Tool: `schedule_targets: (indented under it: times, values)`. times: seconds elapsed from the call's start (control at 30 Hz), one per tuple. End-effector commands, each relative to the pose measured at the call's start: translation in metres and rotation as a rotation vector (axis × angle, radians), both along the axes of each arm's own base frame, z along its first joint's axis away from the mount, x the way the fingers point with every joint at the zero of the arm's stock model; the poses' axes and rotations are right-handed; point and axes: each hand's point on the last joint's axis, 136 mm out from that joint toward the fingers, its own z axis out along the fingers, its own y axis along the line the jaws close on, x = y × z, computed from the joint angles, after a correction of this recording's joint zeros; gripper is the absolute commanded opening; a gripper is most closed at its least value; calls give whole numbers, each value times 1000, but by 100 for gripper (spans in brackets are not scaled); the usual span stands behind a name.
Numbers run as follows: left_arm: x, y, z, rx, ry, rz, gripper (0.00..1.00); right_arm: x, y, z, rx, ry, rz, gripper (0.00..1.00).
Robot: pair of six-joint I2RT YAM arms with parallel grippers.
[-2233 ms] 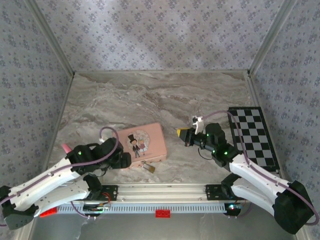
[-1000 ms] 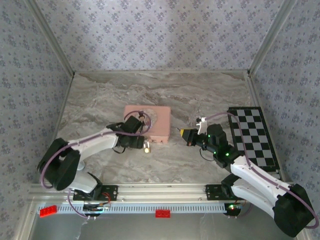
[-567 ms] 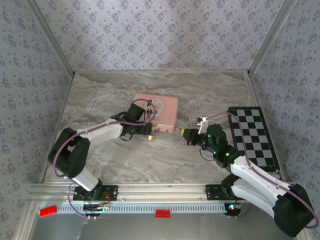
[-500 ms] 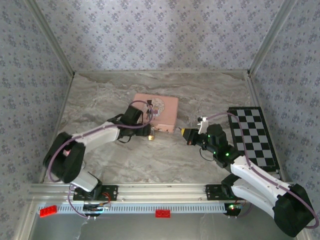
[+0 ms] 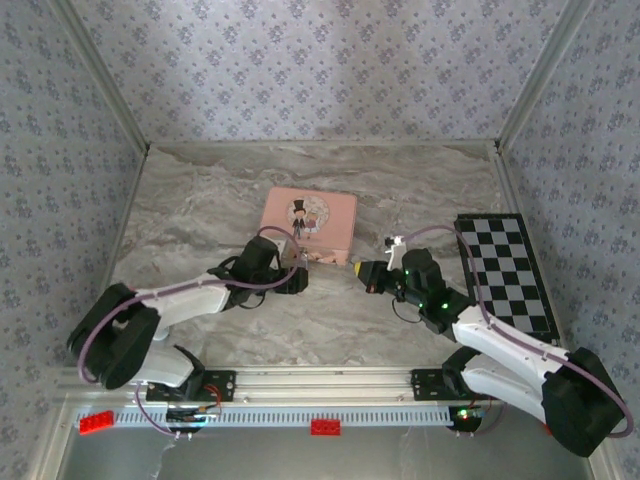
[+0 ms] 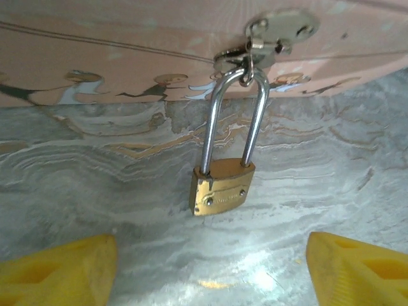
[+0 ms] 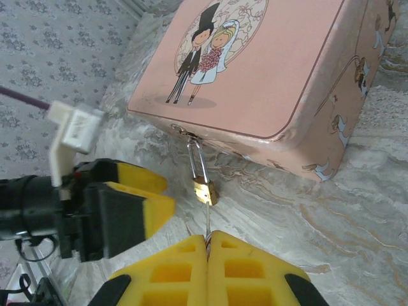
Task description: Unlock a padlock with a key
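Two jaws at one padlock, key aimed.
My left jaws stand released either side of the brass padlock (image 6: 222, 186), which hangs from the pink tin's (image 7: 255, 83) hasp (image 6: 271, 32) onto the tabletop (image 6: 95, 191); my right jaws clench the key (image 7: 208, 222), tip still well short of the lock. Next, I judge: grip the body steady, then seat the key.

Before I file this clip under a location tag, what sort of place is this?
Probably a robot test cell, not a home: patterned walls box in a marble-look table, a checkerboard lies at its right, and a left arm and right arm sit on a metal rail.
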Motion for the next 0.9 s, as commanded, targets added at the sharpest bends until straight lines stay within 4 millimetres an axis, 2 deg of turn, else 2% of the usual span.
schedule_targets:
  times: [0.0,0.13,0.37,0.47,0.67,0.87]
  values:
    - [21,-29,18,-76,-63,-49,72,3,4,18,31,-36,-12,0]
    - [32,-29,5,-17,-36,-22,67,1,4,15,33,-28,-17,0]
    - [39,-31,-11,11,-13,2,58,-1,4,16,27,-27,-15,0]
    - [39,-29,-18,29,12,26,53,-2,3,16,23,-26,-17,0]
    - [31,-33,-25,63,20,22,50,-2,4,15,22,-24,-16,0]
    - [24,-28,-32,71,30,21,43,-1,5,13,23,-20,-16,0]
